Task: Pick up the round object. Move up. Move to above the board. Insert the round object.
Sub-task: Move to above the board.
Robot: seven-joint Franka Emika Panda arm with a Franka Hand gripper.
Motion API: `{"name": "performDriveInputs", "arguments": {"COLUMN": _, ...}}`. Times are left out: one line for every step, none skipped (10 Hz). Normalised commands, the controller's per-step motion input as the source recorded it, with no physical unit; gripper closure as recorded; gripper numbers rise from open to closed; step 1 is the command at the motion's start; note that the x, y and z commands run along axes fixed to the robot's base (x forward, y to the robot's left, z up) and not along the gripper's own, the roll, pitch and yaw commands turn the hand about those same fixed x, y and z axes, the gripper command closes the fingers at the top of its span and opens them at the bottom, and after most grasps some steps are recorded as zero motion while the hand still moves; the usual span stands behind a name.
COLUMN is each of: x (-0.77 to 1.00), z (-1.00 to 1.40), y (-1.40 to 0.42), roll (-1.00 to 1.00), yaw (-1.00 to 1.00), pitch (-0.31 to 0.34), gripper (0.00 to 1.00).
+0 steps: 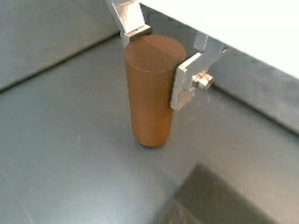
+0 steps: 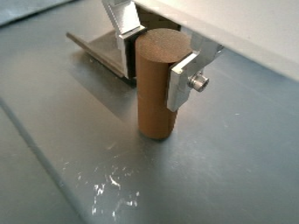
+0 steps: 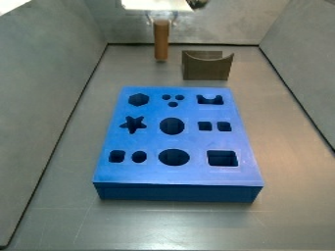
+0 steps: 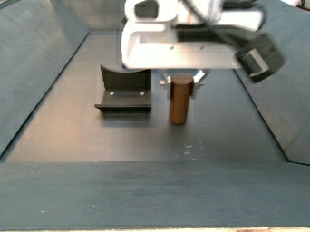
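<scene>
Between the gripper's (image 1: 160, 54) silver fingers (image 1: 187, 80) hangs the round object (image 1: 153, 92), upright just above the grey floor, its top clasped by jaws closed against its sides. Beside the gripper sits the fixture (image 4: 125, 93); the board (image 3: 174, 143) lies well apart.

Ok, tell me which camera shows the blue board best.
A side view: the whole board lies face-up with all its cut-outs showing, while the gripper holds the brown peg beyond it. In the other side view only a blurred dark foreground shows; neither wrist view clearly shows it.
</scene>
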Motion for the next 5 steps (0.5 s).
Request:
{"name": "performDriveInputs", "arguments": {"x": -0.38, "z": 1.00, "y": 0.15, "roll": -0.05, "yaw": -0.08, "pitch": -0.296, "gripper": 1.00}}
{"name": "performDriveInputs", "arguments": {"x": -0.37, "z": 1.00, "y": 0.14, "roll": -0.06, "yaw": -0.07, "pitch": -0.227, "gripper": 1.00}}
{"name": "performDriveInputs", "arguments": {"x": -0.35, "z": 1.00, "y": 0.14, "roll": -0.08, "yaw": -0.06, "pitch": -0.110, "gripper": 1.00}}
{"name": "performDriveInputs", "arguments": {"x": -0.34, "z": 1.00, "y": 0.14, "roll": -0.09, "yaw": -0.06, "pitch": -0.039, "gripper": 1.00}}
{"name": "performDriveInputs", "arguments": {"x": -0.33, "z": 1.00, "y": 0.14, "roll": -0.08, "yaw": -0.06, "pitch": -0.012, "gripper": 1.00}}
